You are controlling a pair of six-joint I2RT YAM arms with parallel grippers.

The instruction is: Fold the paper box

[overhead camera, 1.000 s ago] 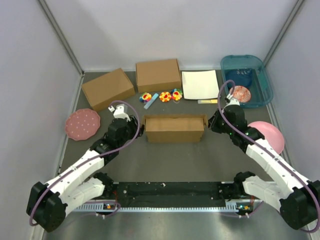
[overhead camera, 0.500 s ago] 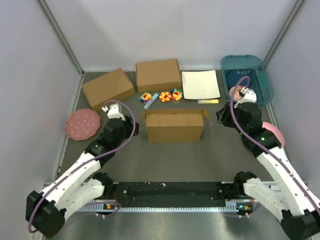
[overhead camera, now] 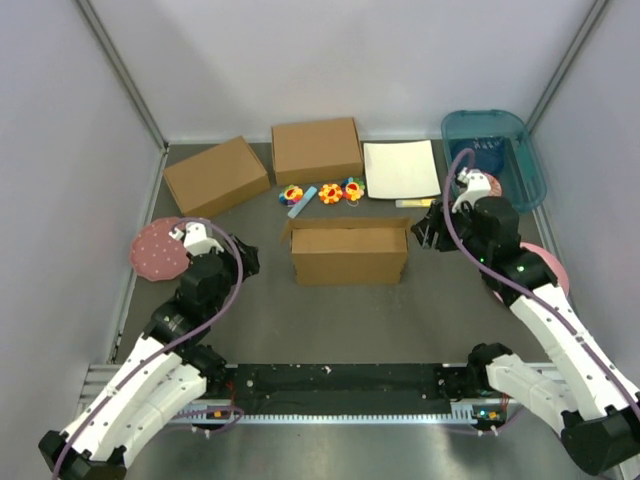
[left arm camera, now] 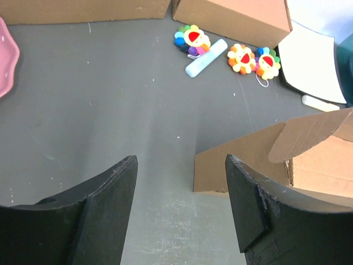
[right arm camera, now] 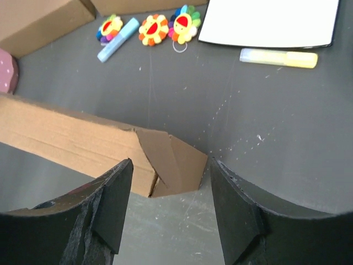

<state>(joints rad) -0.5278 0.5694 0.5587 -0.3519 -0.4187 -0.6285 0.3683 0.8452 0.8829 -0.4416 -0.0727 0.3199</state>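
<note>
The paper box (overhead camera: 350, 255) is a shallow brown cardboard mailer standing on its long side mid-table, with small end flaps sticking out at both top corners. My left gripper (overhead camera: 246, 258) is open and empty, a short way left of the box's left end; the left wrist view shows that end (left arm camera: 242, 160) between and beyond the gripper (left arm camera: 179, 207). My right gripper (overhead camera: 425, 232) is open and empty, just off the box's right end. In the right wrist view the loose end flap (right arm camera: 176, 160) lies just ahead of the gripper (right arm camera: 168, 207), not touched.
Two ready-made cardboard boxes (overhead camera: 215, 175) (overhead camera: 316, 150) and a white sheet (overhead camera: 400, 168) lie along the back. Flower toys (overhead camera: 322, 192), a blue stick (overhead camera: 301, 200) and a yellow stick (overhead camera: 415, 203) lie behind the box. A teal bin (overhead camera: 520, 140) is back right, a pink plate (overhead camera: 155, 250) left, a pink bowl (overhead camera: 548, 268) right.
My left gripper has drawn back from the box's left end toward the near left. My right gripper swung away to the right, then came back to the right end. The end flaps have sprung outward.
</note>
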